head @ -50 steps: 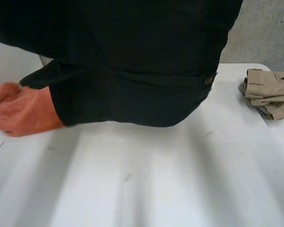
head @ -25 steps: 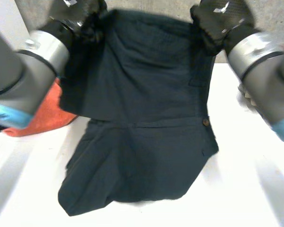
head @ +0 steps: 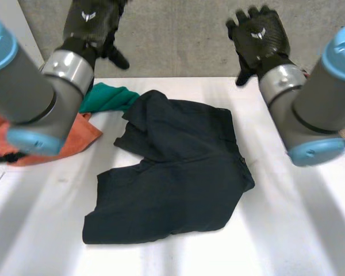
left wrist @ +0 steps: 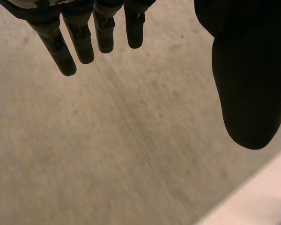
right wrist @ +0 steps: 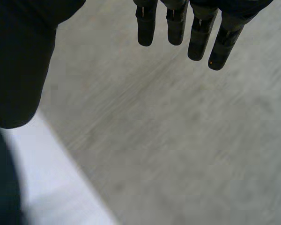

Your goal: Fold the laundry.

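**A:** Where are the shorts?

**B:** The shorts (head: 172, 172) lie on the table (head: 299, 230), about the middle. They are dark and rumpled, not flat. The far part is bunched into folds, and the near part spreads wider toward the near left. Neither hand touches them.

**A:** And the left hand?

**B:** The left hand (head: 95, 26) is raised past the table's far edge, over the grey floor (head: 178, 46), with its back to the head camera. From its wrist, the fingers (left wrist: 79, 42) hang straight and a little spread. The thumb (left wrist: 250, 84) stands well apart from them, and nothing lies between. It is wide open and empty.

**A:** The right hand?

**B:** Much the same. The right hand (head: 259, 37) is up over the far edge on the right side, with its fingers fanned. From its wrist, its fingers (right wrist: 178, 26) are straight and its thumb (right wrist: 18, 61) is held off to one side. It grips nothing. Floor and a strip of table lie beneath it.

**A:** Anything else on the table?

**B:** A green cloth (head: 106, 98) sits at the far left, just beside the shorts' far corner. I cannot tell whether the two touch. An orange cloth (head: 75, 135) lies at the left edge, partly hidden behind the left arm (head: 34, 86). The green cloth meets its far side.
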Robot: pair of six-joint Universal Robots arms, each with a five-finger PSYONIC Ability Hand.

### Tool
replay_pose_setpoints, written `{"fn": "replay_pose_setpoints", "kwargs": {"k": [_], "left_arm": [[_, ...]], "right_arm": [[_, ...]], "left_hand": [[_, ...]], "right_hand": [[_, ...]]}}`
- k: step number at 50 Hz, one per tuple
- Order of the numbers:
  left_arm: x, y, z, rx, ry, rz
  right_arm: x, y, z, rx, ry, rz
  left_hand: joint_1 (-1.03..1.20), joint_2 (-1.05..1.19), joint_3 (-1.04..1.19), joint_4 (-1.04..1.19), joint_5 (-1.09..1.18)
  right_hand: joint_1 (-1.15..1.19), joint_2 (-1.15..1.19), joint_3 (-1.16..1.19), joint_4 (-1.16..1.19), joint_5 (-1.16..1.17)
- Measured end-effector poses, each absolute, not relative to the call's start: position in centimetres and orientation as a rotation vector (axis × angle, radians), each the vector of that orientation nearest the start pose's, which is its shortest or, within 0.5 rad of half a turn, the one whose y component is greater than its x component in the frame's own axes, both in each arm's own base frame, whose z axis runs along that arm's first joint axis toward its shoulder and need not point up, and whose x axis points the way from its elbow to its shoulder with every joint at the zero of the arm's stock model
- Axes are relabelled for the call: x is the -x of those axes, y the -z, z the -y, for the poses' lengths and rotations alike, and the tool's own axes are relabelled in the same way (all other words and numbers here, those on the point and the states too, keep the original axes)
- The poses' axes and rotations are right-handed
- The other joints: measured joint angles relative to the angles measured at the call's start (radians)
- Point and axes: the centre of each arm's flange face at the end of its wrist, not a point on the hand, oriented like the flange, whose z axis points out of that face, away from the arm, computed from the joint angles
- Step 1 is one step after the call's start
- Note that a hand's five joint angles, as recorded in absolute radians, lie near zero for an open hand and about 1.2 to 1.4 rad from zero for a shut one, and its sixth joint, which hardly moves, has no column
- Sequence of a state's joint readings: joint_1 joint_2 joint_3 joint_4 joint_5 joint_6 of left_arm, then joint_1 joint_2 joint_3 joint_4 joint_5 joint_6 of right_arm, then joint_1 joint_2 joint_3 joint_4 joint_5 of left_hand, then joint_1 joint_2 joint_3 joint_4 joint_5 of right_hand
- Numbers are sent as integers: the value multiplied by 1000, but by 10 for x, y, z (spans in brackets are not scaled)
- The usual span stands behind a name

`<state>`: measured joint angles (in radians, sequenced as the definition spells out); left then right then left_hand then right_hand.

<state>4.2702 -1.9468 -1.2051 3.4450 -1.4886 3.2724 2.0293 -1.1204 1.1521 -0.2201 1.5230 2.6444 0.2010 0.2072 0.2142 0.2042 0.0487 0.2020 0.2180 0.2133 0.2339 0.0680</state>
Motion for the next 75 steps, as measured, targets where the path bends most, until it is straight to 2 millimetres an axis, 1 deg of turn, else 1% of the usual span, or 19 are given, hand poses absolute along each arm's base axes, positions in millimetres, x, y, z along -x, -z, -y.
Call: {"fn": "replay_pose_setpoints", "kwargs": {"k": [3, 6, 9, 10, 11, 12, 17, 21, 24, 29, 32, 33, 39, 42, 43, 48, 55, 65, 75], "left_arm": [[293, -302, 291, -735, 2636, -2079], [284, -279, 264, -787, 2502, -2218], [276, -255, 233, -850, 2338, -2369], [273, -246, 223, -873, 2280, -2417], [271, -240, 215, -891, 2232, -2455], [268, -233, 205, -915, 2171, -2501], [256, -200, 161, -1021, 1877, -2688], [249, -181, 139, -1073, 1710, -2772], [246, -172, 132, -1088, 1646, -2799], [245, -159, 138, -1062, 1618, -2808], [244, -156, 145, -1034, 1632, -2801], [244, -153, 151, -1011, 1643, -2795], [241, -146, 173, -931, 1684, -2772], [240, -145, 178, -911, 1693, -2767], [239, -144, 182, -894, 1699, -2763], [236, -143, 193, -852, 1705, -2758], [232, -143, 205, -836, 1716, -2718], [223, -140, 229, -866, 1726, -2601], [218, -132, 246, -832, 1701, -2601]], "right_arm": [[-290, -286, 311, 1049, 2256, -1915], [-269, -274, 300, 1105, 2056, -2083], [-247, -260, 289, 1135, 1831, -2231], [-239, -255, 285, 1138, 1745, -2276], [-235, -253, 283, 1138, 1705, -2294], [-228, -248, 279, 1135, 1626, -2326], [-202, -226, 269, 1107, 1384, -2386], [-192, -210, 262, 1103, 1273, -2374], [-191, -200, 259, 1105, 1228, -2351], [-196, -175, 264, 1102, 1178, -2310], [-201, -167, 267, 1096, 1176, -2295], [-207, -163, 269, 1090, 1183, -2277], [-232, -157, 275, 1070, 1259, -2197], [-237, -157, 276, 1068, 1281, -2180], [-247, -159, 276, 1070, 1327, -2142], [-268, -163, 273, 1099, 1394, -2091], [-290, -155, 272, 1143, 1416, -2090], [-312, -150, 267, 1159, 1480, -2071], [-328, -155, 259, 1074, 1527, -2066]], "left_hand": [[35, 36, 28, 32, 15], [175, 157, 147, 161, 143], [294, 279, 272, 277, 260], [339, 321, 314, 320, 301], [339, 321, 314, 320, 301], [434, 405, 397, 410, 389], [507, 495, 487, 499, 473], [501, 493, 486, 494, 472], [457, 450, 448, 452, 433], [331, 325, 330, 324, 301], [308, 298, 303, 291, 270], [308, 295, 298, 288, 266], [308, 294, 298, 288, 266], [308, 294, 298, 288, 266], [308, 294, 298, 288, 266], [308, 294, 298, 288, 266], [308, 294, 298, 288, 266], [308, 294, 298, 288, 266], [308, 294, 298, 289, 267]], "right_hand": [[0, 1, 2, 0, 0], [27, 40, 43, 28, 30], [243, 301, 308, 277, 254], [365, 446, 437, 416, 388], [384, 469, 470, 449, 420], [476, 578, 569, 548, 515], [599, 718, 726, 705, 666], [609, 733, 744, 724, 687], [607, 731, 738, 718, 686], [452, 531, 543, 525, 538], [381, 450, 457, 438, 446], [305, 330, 340, 319, 320], [204, 221, 206, 180, 174], [204, 221, 206, 180, 174], [204, 221, 203, 174, 168], [205, 221, 203, 174, 168], [205, 221, 204, 176, 171], [205, 222, 205, 181, 194], [205, 222, 205, 181, 195]]}}
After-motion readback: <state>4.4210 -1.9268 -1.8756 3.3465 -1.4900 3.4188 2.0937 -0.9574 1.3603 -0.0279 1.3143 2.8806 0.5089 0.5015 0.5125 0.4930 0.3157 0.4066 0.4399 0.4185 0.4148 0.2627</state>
